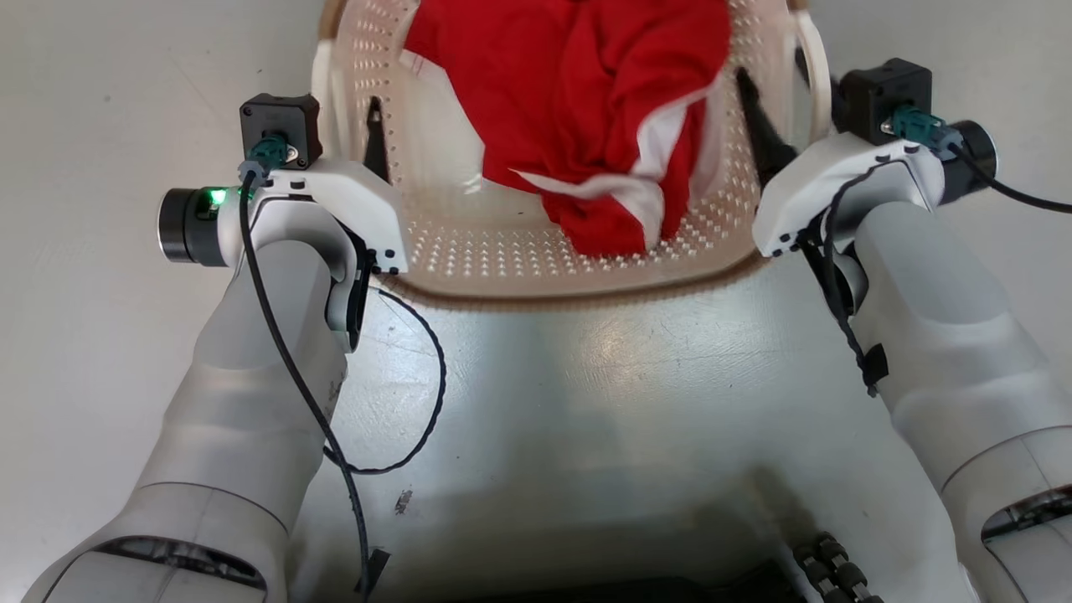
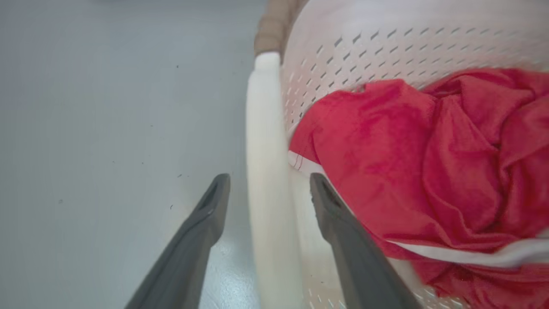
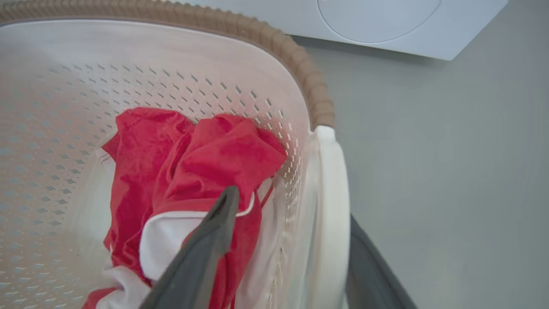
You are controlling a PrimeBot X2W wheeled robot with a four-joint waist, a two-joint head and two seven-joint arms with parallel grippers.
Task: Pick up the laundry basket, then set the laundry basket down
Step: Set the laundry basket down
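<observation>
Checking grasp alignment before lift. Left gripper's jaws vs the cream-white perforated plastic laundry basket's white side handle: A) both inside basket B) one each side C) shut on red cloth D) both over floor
B: left wrist view shows the left gripper with the white side handle between its jaws, one over grey floor, one inside the laundry basket.

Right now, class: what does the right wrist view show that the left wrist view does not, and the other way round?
Right wrist view: what looks like a white washing machine beyond the basket, and the right hand astride one white handle. Left wrist view: the left hand astride the opposite handle. Shared: the basket, the red cloth in it, the grey floor.
</observation>
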